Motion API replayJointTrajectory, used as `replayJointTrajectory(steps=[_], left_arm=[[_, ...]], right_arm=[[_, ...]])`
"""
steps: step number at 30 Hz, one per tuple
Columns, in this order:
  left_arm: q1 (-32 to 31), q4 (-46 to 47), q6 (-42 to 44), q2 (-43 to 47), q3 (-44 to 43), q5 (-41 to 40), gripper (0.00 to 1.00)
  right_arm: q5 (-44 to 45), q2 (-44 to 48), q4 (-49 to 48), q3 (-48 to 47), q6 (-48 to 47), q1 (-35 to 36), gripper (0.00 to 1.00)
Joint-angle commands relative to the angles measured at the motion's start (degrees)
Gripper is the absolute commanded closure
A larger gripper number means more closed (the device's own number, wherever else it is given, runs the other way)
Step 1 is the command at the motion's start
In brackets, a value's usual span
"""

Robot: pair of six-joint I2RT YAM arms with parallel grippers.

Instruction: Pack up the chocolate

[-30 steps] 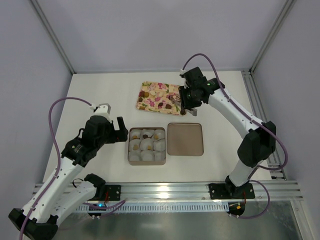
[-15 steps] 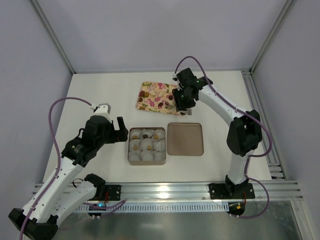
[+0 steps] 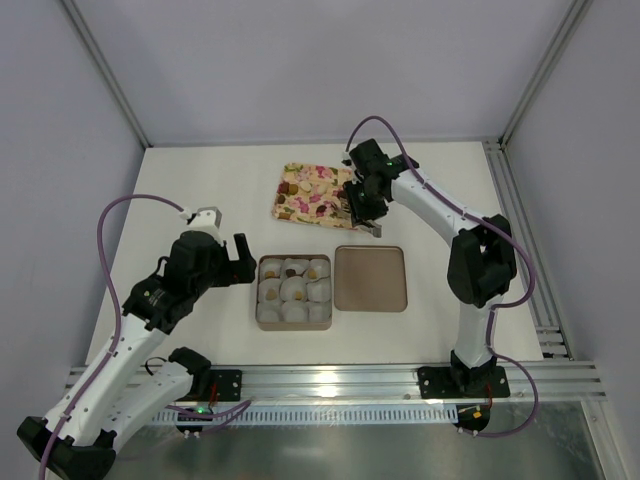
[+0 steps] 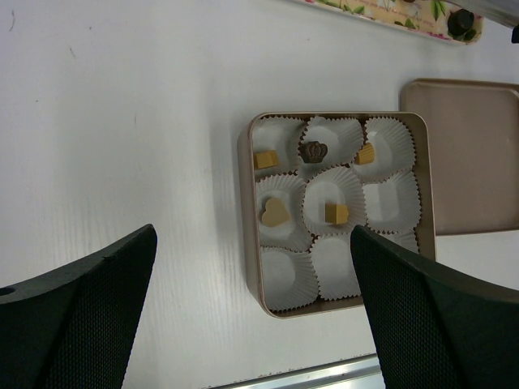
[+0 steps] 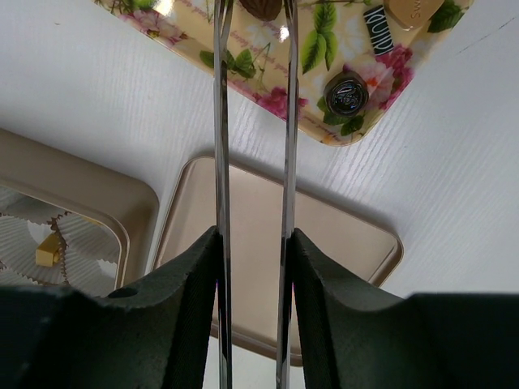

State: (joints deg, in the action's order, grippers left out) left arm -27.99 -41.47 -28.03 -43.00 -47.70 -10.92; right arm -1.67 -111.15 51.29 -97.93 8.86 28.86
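Several chocolate pieces sit in white paper cups in the square brown box (image 3: 257, 296), among them a tan heart (image 4: 275, 213) and a dark crown (image 4: 311, 151). More chocolate lies on the flower-print tray (image 3: 300, 205), including a round dark one (image 5: 347, 93). My right gripper (image 3: 363, 206) hangs over the tray's right end, shut on metal tongs (image 5: 220, 121). The blades reach to a brown chocolate (image 5: 261, 6) at the frame's top edge; whether they touch it I cannot tell. My left gripper (image 3: 226, 242) hovers wide open left of the box, holding nothing.
The box's brown lid (image 3: 370, 278) lies flat right of the box, below the tray. A metal rail (image 3: 330, 380) runs along the table's near edge. Frame posts stand at the back corners.
My right gripper with the tongs has shifted left, further over the tray's right end. The left arm has stayed still.
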Motion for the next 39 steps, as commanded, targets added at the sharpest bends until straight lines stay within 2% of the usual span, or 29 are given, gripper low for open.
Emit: replayJointTrajectory(steps=[1, 27, 39], left_arm=[[0.21, 0.52, 0.35, -0.06, 0.15, -0.07, 0.00], [0.21, 0.52, 0.26, 0.11, 0.07, -0.33, 0.00], [0.21, 0.52, 0.17, 0.55, 0.15, -0.33, 0.00]], right_arm=[[-0.52, 0.41, -0.58, -2.00, -0.78, 0.14, 0.60], [0.44, 3.58, 1.62, -1.30, -0.16, 0.49, 0.58], [0.35, 3.75, 1.80, -2.09, 0.28, 0.67, 0.64]])
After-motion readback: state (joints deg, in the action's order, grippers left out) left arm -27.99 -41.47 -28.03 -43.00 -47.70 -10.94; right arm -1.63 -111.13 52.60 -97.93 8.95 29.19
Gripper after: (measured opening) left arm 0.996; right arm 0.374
